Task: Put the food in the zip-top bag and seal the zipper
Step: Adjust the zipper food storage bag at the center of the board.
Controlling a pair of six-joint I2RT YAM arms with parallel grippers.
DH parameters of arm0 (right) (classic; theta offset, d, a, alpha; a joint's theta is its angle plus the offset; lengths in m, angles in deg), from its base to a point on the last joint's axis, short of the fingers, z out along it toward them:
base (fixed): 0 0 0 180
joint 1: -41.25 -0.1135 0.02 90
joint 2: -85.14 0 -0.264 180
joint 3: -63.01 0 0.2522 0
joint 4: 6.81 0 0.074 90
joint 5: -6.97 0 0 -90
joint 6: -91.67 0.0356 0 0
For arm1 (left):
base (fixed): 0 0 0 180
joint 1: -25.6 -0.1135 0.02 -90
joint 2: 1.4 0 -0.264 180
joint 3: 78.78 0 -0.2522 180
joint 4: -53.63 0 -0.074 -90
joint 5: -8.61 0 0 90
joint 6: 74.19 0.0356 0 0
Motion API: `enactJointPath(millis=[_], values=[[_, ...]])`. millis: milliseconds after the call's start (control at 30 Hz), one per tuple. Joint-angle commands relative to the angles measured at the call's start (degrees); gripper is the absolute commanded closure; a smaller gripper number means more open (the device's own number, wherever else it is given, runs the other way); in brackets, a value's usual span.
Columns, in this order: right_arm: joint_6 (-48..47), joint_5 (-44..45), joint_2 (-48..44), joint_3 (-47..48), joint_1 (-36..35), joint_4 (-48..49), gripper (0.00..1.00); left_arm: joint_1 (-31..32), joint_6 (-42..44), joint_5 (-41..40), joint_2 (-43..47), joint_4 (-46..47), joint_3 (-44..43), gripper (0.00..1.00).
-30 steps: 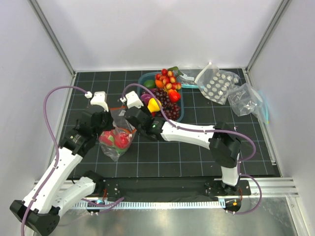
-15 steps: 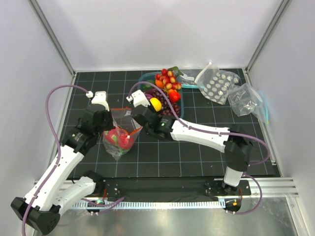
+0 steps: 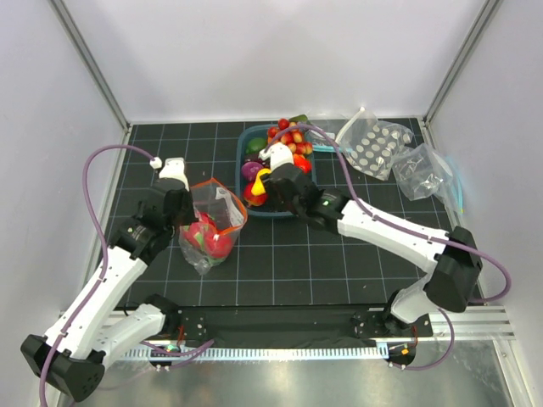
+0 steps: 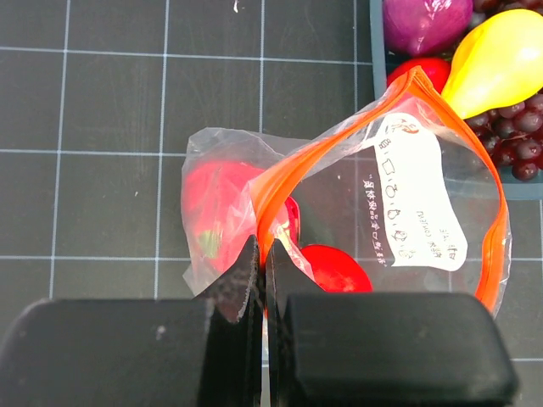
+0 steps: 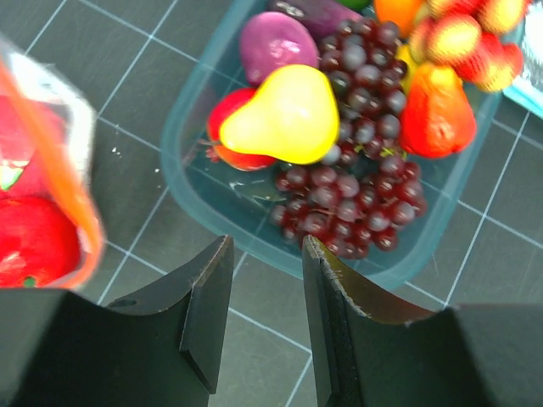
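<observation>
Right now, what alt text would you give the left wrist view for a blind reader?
The left tool pinches the orange-red zipper of a clear zip-top bag, its mouth open, red toy fruits inside. A white label shows on it; a yellow pear and dark grapes lie beyond, top right.

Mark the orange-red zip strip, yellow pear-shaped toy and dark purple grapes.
orange-red zip strip [image 4: 280, 174]: left wrist view, left run.
yellow pear-shaped toy [image 5: 293, 112]: right wrist view, wide end.
dark purple grapes [image 5: 339, 203]: right wrist view, middle.
</observation>
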Motion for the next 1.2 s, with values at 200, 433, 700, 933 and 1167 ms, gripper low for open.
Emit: enactJointPath(millis=[200,433,700,933,1167], values=[[2.89,-15.45,-4.21,-3.46,3.1,6.07,0.52,-0.34,0.38,2.32,0.88,1.1,-1.46,1.0],[1.76,-7.46,0.27,1.89,-3.57,5.63,0.5,-0.34,0.38,2.94,1.06,1.45,-1.29,1.0],[-0.27,7.74,6.06,6.56,-9.64,6.42,0.49,-0.34,0.38,3.38,1.15,1.54,-1.29,1.0],[-0.36,11.44,12.3,11.3,-11.13,5.89,0.49,-0.34,0.38,3.47,1.23,1.45,-1.37,1.0],[-0.79,21.98,19.33,16.4,-12.54,4.23,0.49,-0.34,0.38,3.47,1.5,1.54,-1.2,1.0]])
